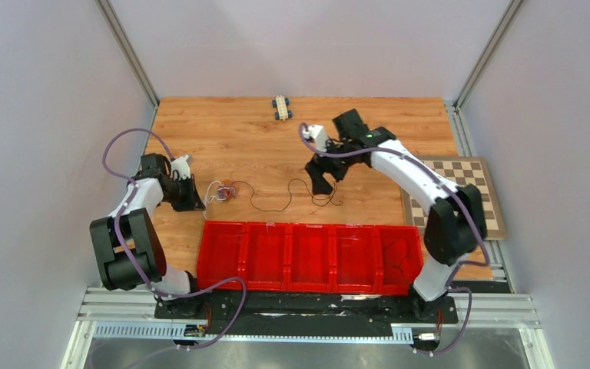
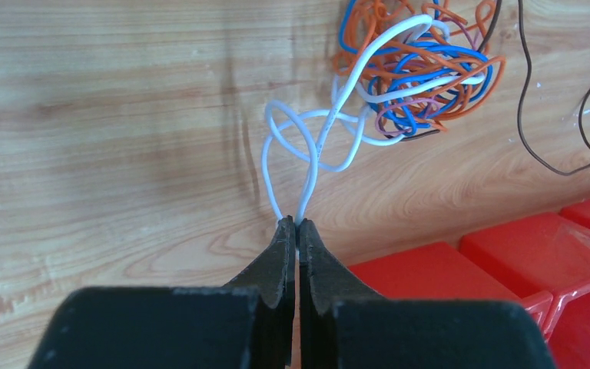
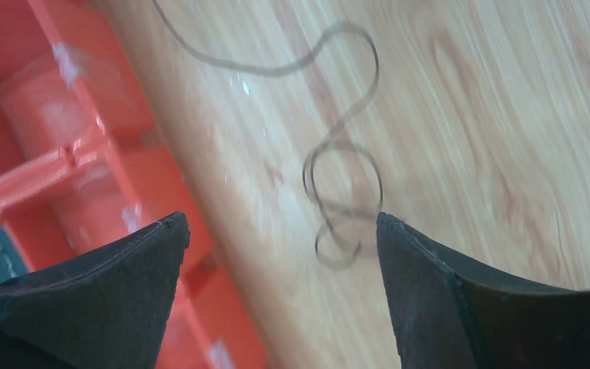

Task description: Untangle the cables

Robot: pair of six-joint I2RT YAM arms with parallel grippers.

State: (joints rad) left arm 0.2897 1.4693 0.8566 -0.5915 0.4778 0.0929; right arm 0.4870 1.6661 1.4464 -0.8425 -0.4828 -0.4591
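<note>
The cables form a small multicoloured knot (image 1: 227, 191) on the wooden table, seen close in the left wrist view as a knot (image 2: 422, 77) of orange, blue, white and purple wires. My left gripper (image 1: 198, 201) (image 2: 297, 224) is shut on a loop of the white cable (image 2: 265, 165), which runs up into the knot. A black cable (image 1: 288, 207) trails right from the knot and ends in small loops. My right gripper (image 1: 323, 184) (image 3: 280, 221) hangs open above those loops of the black cable (image 3: 335, 265), with nothing between its fingers.
A row of red bins (image 1: 307, 225) (image 2: 430, 269) (image 3: 61, 115) lies just in front of the cables. A small toy car (image 1: 280, 106) sits at the table's far edge. A chessboard (image 1: 461, 196) lies at the right.
</note>
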